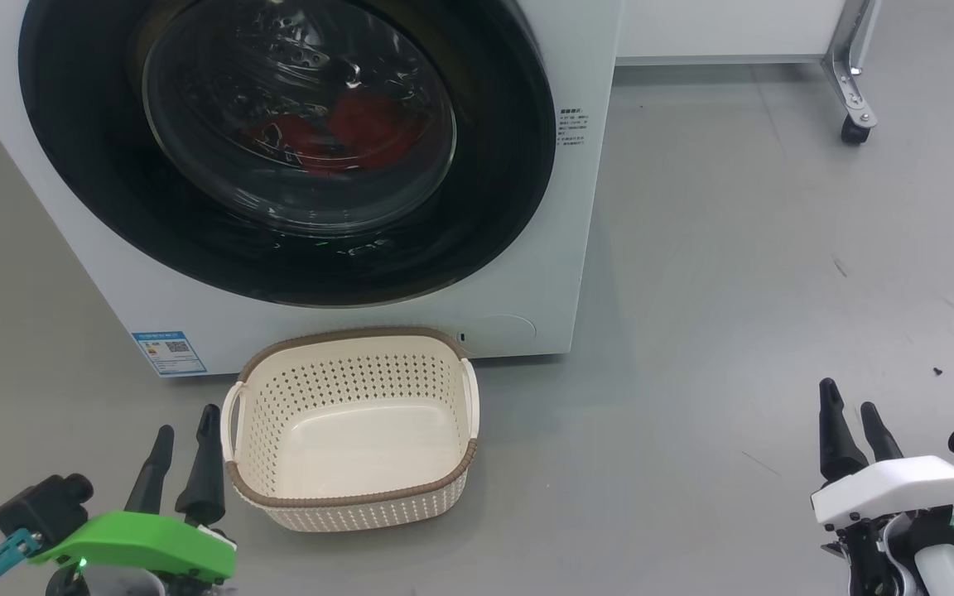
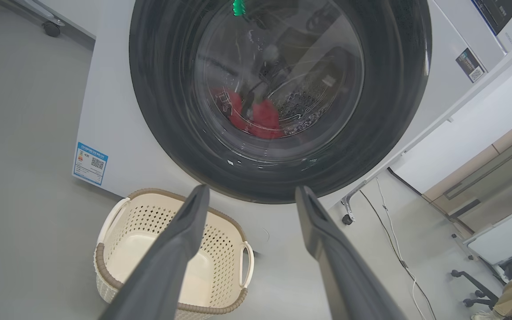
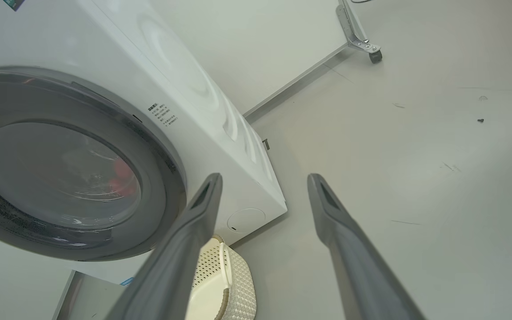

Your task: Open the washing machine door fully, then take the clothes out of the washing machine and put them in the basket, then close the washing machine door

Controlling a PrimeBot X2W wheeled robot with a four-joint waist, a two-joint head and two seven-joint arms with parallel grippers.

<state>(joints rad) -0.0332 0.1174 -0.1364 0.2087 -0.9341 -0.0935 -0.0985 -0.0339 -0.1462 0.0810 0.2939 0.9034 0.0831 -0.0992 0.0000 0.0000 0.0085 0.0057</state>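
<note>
The white washing machine (image 1: pixel 576 248) stands ahead with its round black-rimmed door (image 1: pixel 96 165) shut flat against the front. Behind the glass lie red clothes (image 1: pixel 361 132), also red clothes (image 2: pixel 260 118) in the left wrist view. The cream basket (image 1: pixel 353 497) sits empty on the floor just below the door. My left gripper (image 1: pixel 187 422) is open, low at the basket's left side. My right gripper (image 1: pixel 850 397) is open, far to the right over bare floor. Neither holds anything.
A blue label sticker (image 1: pixel 169 353) marks the washer's lower left front. A wheeled metal frame leg (image 1: pixel 854 99) stands at the back right. Grey floor (image 1: pixel 734 331) spreads to the right of the machine. A cable (image 2: pixel 394 249) runs along the floor.
</note>
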